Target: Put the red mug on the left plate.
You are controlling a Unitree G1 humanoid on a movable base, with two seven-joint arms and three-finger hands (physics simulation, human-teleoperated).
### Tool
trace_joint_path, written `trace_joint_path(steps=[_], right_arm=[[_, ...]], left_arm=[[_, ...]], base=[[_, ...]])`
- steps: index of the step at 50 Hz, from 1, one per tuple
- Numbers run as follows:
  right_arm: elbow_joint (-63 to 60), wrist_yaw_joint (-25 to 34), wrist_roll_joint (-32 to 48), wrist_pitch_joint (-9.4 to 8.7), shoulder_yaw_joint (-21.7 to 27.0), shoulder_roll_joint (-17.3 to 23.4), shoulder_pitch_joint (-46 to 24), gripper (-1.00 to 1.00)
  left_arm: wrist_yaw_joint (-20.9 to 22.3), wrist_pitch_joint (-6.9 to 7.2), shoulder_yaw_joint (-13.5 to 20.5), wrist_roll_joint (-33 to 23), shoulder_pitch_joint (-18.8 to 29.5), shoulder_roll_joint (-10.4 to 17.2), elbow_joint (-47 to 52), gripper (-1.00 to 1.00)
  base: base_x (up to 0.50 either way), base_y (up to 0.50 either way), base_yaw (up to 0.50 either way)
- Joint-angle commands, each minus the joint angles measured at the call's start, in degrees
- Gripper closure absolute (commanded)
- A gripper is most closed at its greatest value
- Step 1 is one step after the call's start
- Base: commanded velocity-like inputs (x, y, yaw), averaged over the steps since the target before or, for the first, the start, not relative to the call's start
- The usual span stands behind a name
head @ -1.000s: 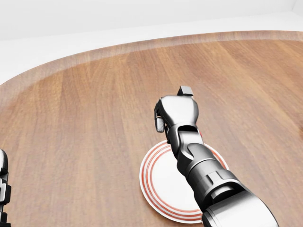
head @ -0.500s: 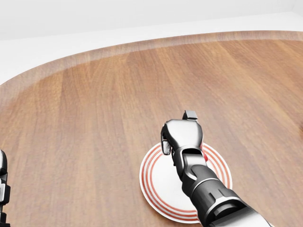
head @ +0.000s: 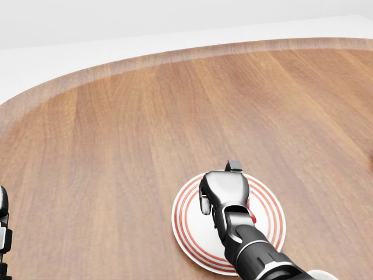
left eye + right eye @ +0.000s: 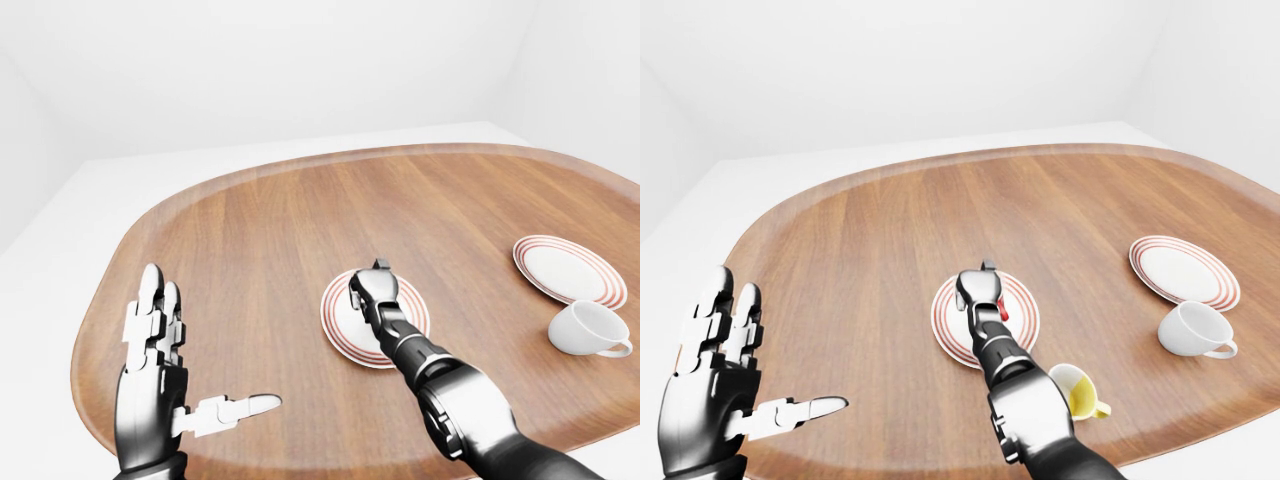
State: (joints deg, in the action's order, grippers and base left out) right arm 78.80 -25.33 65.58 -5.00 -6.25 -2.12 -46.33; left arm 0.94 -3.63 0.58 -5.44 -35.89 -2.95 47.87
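The left plate [image 3: 191,226], white with red rings, lies on the wooden table at the lower middle of the head view. My right hand [image 3: 224,188] is over the plate with its fingers curled down. It is shut on the red mug [image 3: 251,195], which shows only as red slivers at the hand's right side; a sliver also shows in the right-eye view [image 4: 1002,313]. Whether the mug touches the plate is hidden. My left hand [image 4: 215,340] is open and empty with fingers spread, at the lower left of the left-eye view, well apart from the plate.
A second ringed plate [image 4: 565,266] lies at the right of the table. A white mug [image 4: 590,328] stands just below it. A yellow mug with a white inside [image 4: 1077,390] stands upright near the table's lower edge, to the right of my right forearm.
My right hand has come down the head view, from above the plate's top edge to over the plate itself. The left hand and the camera have not moved.
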Motion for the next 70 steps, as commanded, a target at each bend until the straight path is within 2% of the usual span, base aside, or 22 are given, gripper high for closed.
trace_joint_path(steps=[1,31,33,49,58,63,67,70], right_arm=[[-0.34,-0.14,-1.81,0.0,-0.2,-0.28,0.76,1.0],[-0.01,0.19,-0.88,0.0,-0.11,-0.53,1.2,1.0],[0.02,0.4,-0.96,0.0,-0.03,-0.54,1.17,-1.0],[0.02,1.94,-0.26,0.0,-0.34,-0.44,1.14,-1.0],[-0.05,1.91,-0.25,0.0,-0.27,-0.51,1.15,-1.0],[-0.35,1.97,-0.71,0.0,-0.1,-0.35,0.76,-1.0],[-2.24,4.28,-2.96,0.0,0.45,0.08,-0.81,-1.0],[-8.02,9.15,-5.41,0.0,0.17,0.8,-1.64,-1.0]], left_arm=[[-0.01,-0.02,0.08,0.07,0.09,-0.05,-0.15,-1.0],[0.11,0.25,0.27,0.17,0.55,-0.13,-0.42,-1.0],[0.15,0.08,0.24,0.16,0.31,-0.13,-0.24,-1.0],[0.3,0.21,0.4,0.0,0.43,-0.25,-0.15,-1.0],[0.45,-0.4,0.49,0.08,0.03,-0.38,-0.19,-1.0],[0.36,-0.25,0.36,-0.07,0.14,-0.35,-0.21,-1.0],[0.34,-0.24,0.32,0.01,0.11,-0.29,-0.17,-1.0],[0.25,-0.2,0.25,-0.06,0.21,-0.26,-0.31,-1.0]], base=[[0.0,0.0,0.0],[0.0,0.0,0.0],[0.0,0.0,0.0],[0.0,0.0,0.0],[0.0,0.0,0.0],[0.0,0.0,0.0],[0.0,0.0,0.0],[0.0,0.0,0.0]])
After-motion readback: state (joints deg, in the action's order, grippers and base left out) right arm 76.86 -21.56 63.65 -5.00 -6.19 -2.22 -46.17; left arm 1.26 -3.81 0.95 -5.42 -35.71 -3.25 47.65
